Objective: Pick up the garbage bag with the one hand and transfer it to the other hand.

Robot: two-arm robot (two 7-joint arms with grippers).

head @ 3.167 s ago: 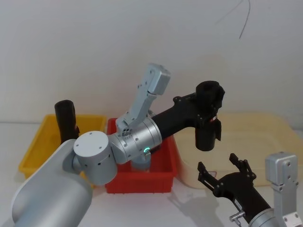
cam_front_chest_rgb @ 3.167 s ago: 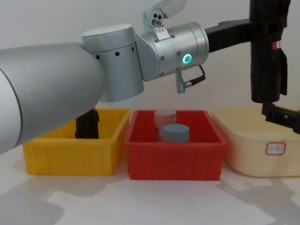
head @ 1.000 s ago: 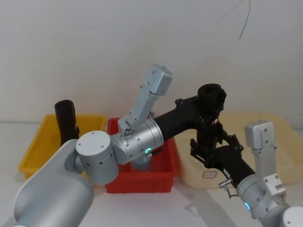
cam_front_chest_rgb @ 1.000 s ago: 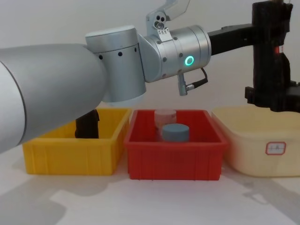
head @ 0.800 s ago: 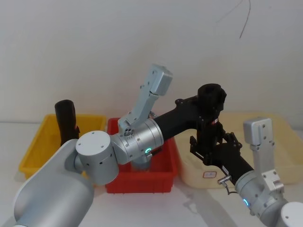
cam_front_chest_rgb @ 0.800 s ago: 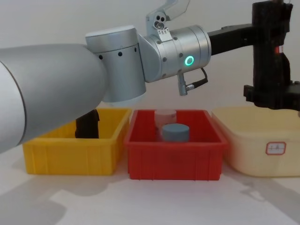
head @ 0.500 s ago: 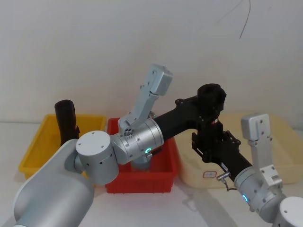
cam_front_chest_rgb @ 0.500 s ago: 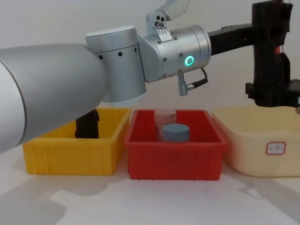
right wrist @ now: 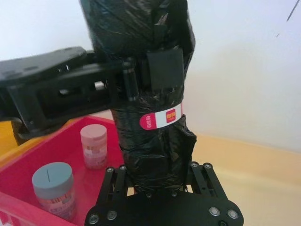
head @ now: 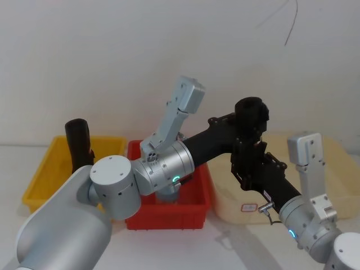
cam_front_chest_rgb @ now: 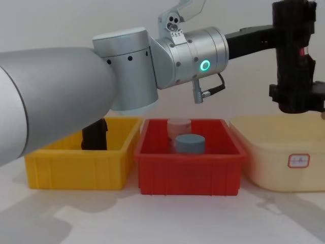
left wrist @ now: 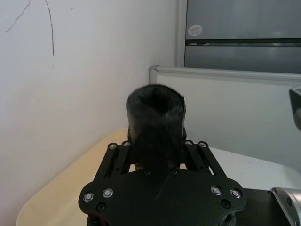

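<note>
The garbage bag, a tall black roll with a red-and-white band, hangs upright in the air over the cream bin. My left gripper reaches across from the left and is shut on its upper half. My right gripper has come up from below. It has closed, and its fingers grip the roll's lower end. In the left wrist view the roll's top rises between the left fingers.
A cream bin sits under the bag. The red bin in the middle holds a blue-capped jar and a pink-capped jar. Another black roll stands in the yellow bin at left.
My right gripper has risen from the front right and moved in around the bag's lower end. The left arm and the bag have hardly moved.
</note>
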